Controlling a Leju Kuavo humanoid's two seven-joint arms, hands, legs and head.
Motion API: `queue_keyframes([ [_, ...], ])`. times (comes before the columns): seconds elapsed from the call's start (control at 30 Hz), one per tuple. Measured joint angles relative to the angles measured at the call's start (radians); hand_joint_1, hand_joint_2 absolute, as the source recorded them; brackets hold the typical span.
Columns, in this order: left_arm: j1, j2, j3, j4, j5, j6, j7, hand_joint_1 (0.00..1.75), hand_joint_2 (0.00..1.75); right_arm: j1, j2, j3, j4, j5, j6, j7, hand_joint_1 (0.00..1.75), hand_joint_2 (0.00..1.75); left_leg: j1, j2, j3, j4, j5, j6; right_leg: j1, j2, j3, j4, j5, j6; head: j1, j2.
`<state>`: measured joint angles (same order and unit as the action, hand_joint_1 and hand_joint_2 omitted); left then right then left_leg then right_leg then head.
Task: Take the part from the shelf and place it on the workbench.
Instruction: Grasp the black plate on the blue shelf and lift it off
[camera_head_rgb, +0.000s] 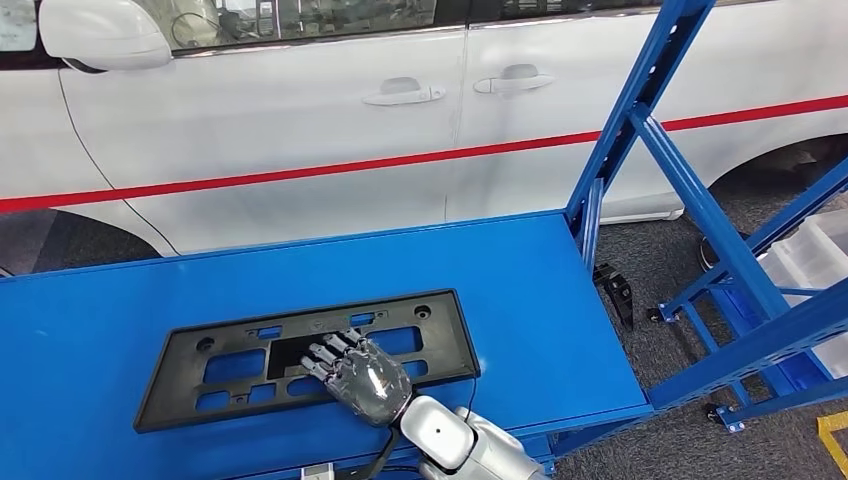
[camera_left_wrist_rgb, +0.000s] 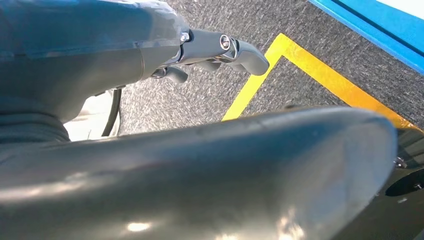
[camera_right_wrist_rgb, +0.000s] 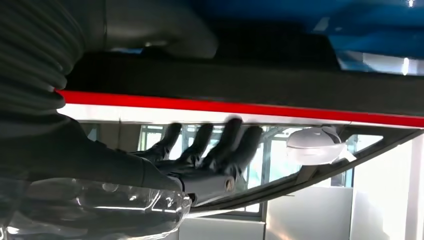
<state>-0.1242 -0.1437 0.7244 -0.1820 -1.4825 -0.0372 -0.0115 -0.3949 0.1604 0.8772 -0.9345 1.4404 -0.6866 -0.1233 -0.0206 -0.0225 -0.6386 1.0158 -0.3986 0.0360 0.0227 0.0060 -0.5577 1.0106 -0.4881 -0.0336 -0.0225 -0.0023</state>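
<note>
The part (camera_head_rgb: 230, 365), a flat black rectangular frame with cut-outs, lies flat on the blue workbench (camera_head_rgb: 420, 250) near its front edge. My right hand (camera_head_rgb: 365, 380) is over the part's near right portion, fingers stretched across it. In the right wrist view the fingers (camera_right_wrist_rgb: 210, 150) are spread and stand a little off the part (camera_right_wrist_rgb: 250, 85), with the thumb (camera_right_wrist_rgb: 170, 37) on its other side; nothing is gripped. My left hand (camera_left_wrist_rgb: 215, 47) hangs by my side over the floor, holding nothing, its fingers loosely apart.
A blue shelf frame (camera_head_rgb: 700, 200) rises slanted at the right of the bench, with a pale bin (camera_head_rgb: 810, 255) behind it. A white car (camera_head_rgb: 300, 110) with a red stripe stands just beyond the bench. Yellow floor tape (camera_left_wrist_rgb: 320, 75) runs over grey carpet.
</note>
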Motion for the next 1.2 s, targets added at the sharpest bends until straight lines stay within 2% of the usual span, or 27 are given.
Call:
queue_keyframes([
  [0.23,-0.003,-0.001,0.0,0.0,-0.008,-0.001,0.001,0.0,0.0,-0.003,-0.003,0.005,0.0,0.095,-0.005,0.07,1.75,1.75,0.0,0.0,0.001,0.0,0.0,0.0,0.0,0.0,0.0,0.0,0.0,0.0,0.0,0.0],
  [0.5,-0.003,-0.002,0.0,0.0,-0.009,0.018,-0.02,0.0,0.0,-0.002,-0.006,0.008,-0.001,0.105,-0.005,0.093,1.75,1.75,0.0,0.0,0.001,0.0,0.0,0.0,0.0,0.0,0.001,0.0,0.0,0.0,0.0,0.0],
  [0.63,-0.003,-0.003,0.0,0.0,-0.01,0.036,-0.034,0.0,1.75,-0.002,-0.009,0.008,-0.007,0.105,-0.004,0.104,1.75,1.75,0.0,0.0,0.001,0.0,0.0,0.0,0.0,0.0,0.001,0.0,0.0,0.0,0.0,0.0],
  [0.83,-0.004,-0.002,-0.011,0.0,-0.04,0.057,-0.09,0.0,1.75,-0.006,-0.025,0.022,-0.032,0.105,-0.002,0.145,1.75,1.75,0.0,0.0,0.001,0.0,0.0,0.0,0.0,0.0,0.001,0.0,0.0,0.0,0.0,0.0],
  [1.07,-0.005,-0.001,-0.046,-0.001,-0.071,0.115,-0.123,0.0,1.75,-0.028,-0.048,0.088,-0.042,0.105,-0.005,0.213,1.75,1.75,0.0,0.0,0.001,0.0,0.0,0.0,0.0,0.0,0.001,0.0,0.0,0.0,0.0,0.0],
  [1.2,-0.005,0.0,-0.051,-0.001,-0.063,0.148,-0.183,0.0,1.75,-0.032,-0.059,0.112,-0.052,0.105,-0.005,0.226,1.75,1.75,0.0,0.0,0.001,0.0,0.0,0.0,0.0,0.0,0.001,0.0,0.0,0.0,0.0,0.0],
])
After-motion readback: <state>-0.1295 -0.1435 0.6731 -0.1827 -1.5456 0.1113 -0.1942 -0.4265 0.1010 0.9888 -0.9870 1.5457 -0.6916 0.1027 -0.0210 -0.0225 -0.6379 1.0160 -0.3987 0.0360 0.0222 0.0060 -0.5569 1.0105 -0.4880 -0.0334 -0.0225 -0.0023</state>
